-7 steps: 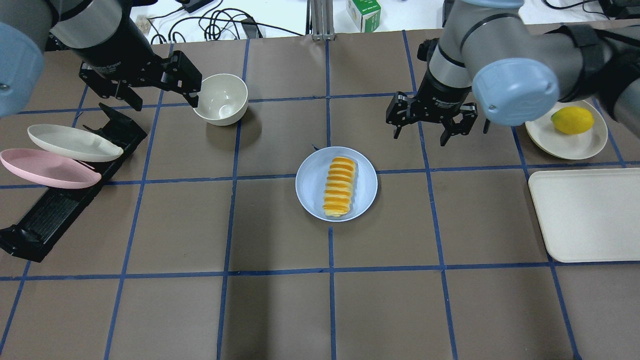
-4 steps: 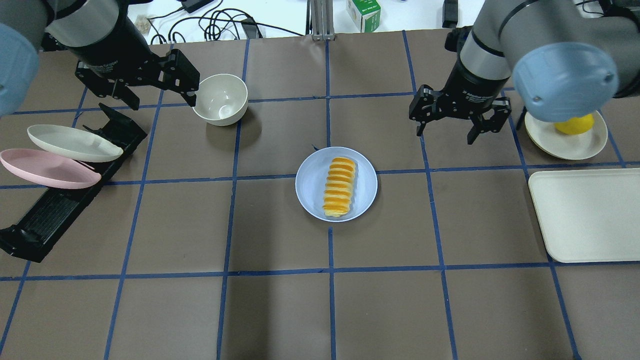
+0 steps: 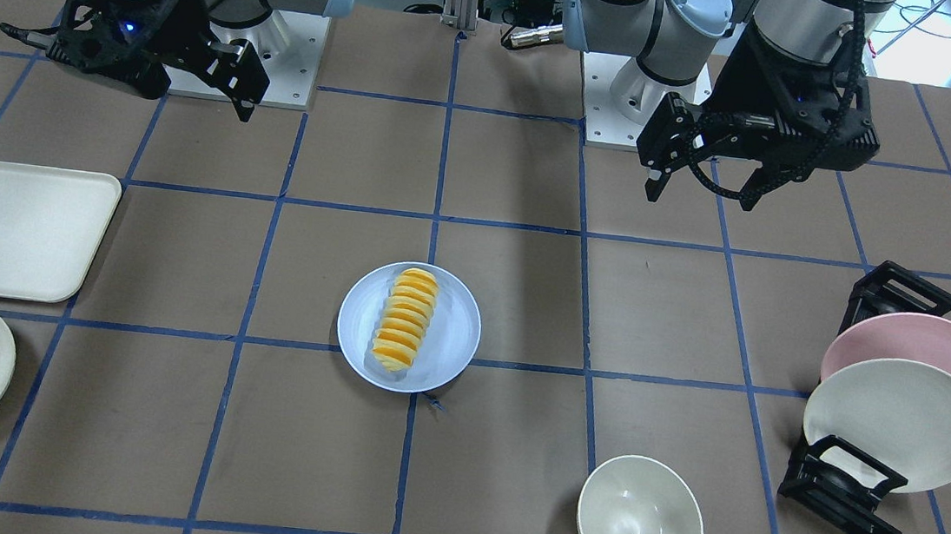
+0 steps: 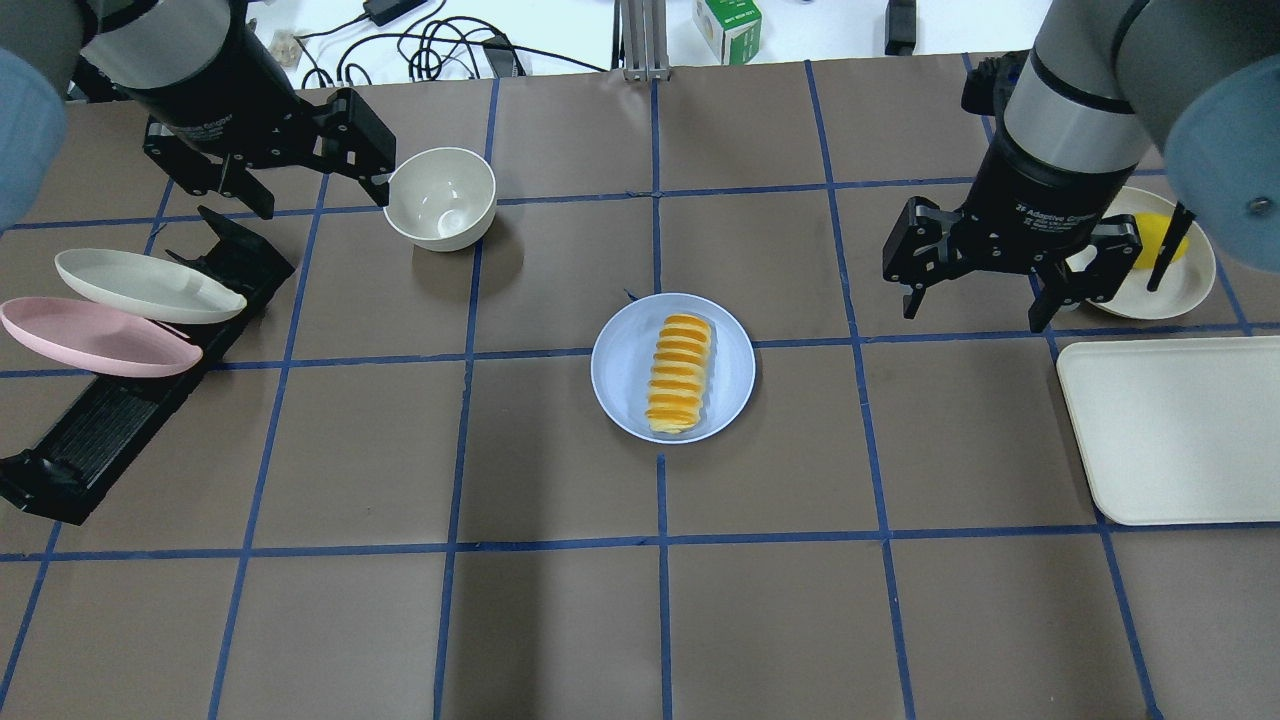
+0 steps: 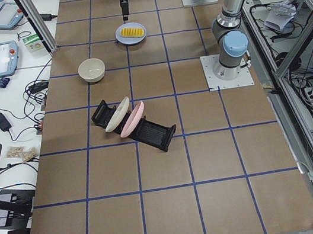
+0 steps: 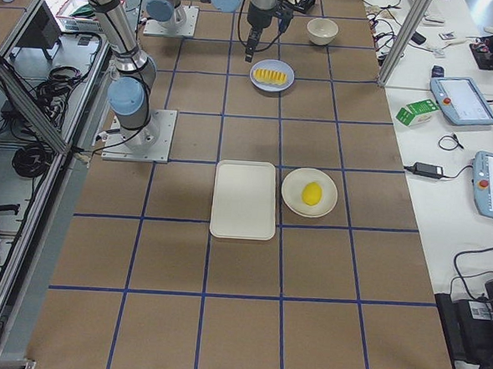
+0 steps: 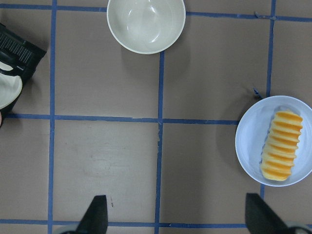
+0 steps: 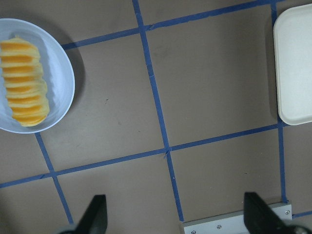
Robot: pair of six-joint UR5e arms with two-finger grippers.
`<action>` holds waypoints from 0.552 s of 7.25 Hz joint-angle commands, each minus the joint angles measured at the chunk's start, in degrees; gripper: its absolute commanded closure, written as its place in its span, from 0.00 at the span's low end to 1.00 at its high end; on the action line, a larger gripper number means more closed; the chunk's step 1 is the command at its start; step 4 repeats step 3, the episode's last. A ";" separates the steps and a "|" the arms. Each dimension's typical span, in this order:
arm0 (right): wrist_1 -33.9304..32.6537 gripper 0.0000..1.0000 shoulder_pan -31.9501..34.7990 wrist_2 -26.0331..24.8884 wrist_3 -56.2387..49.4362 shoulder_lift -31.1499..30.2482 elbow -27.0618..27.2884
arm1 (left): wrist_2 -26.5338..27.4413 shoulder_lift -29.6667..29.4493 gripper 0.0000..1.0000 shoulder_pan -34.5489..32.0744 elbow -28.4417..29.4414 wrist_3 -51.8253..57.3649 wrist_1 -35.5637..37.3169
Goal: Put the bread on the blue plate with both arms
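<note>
1. Overhead: bread [image 4: 680, 375] lies on blue plate [image 4: 622, 370], mid-table. L gripper [image 4: 322, 200] spread wide, empty, just beside white bowl [image 4: 441, 197]. R gripper [image 4: 972, 315] spread too, empty, near tray [image 4: 1170, 430] corner.
2. Front: bread runs along blue plate's middle; both grippers well apart from it.
3. Side views: grippers too small to judge.
4. L wrist: blue plate w/ bread at right edge; fingertips [image 7: 95, 214] wide apart.
5. R wrist: blue plate w/ bread top left; fingertips wide too.
</note>
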 commanded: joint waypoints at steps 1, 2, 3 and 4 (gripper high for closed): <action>-0.12 0.00 0.00 0.02 -0.38 0.06 0.28 | 0.00 -0.18 0.00 0.03 -0.12 0.00 -0.10; -0.12 0.00 0.00 -0.06 0.58 0.06 0.63 | -0.26 -1.40 0.00 0.03 -0.12 -0.35 0.07; -0.21 0.00 0.00 0.02 0.42 0.06 0.55 | -0.26 -1.33 0.00 0.03 -0.03 -1.05 0.07; -0.21 0.00 0.00 0.02 0.42 0.06 0.55 | -0.26 -1.33 0.00 0.03 -0.03 -1.05 0.07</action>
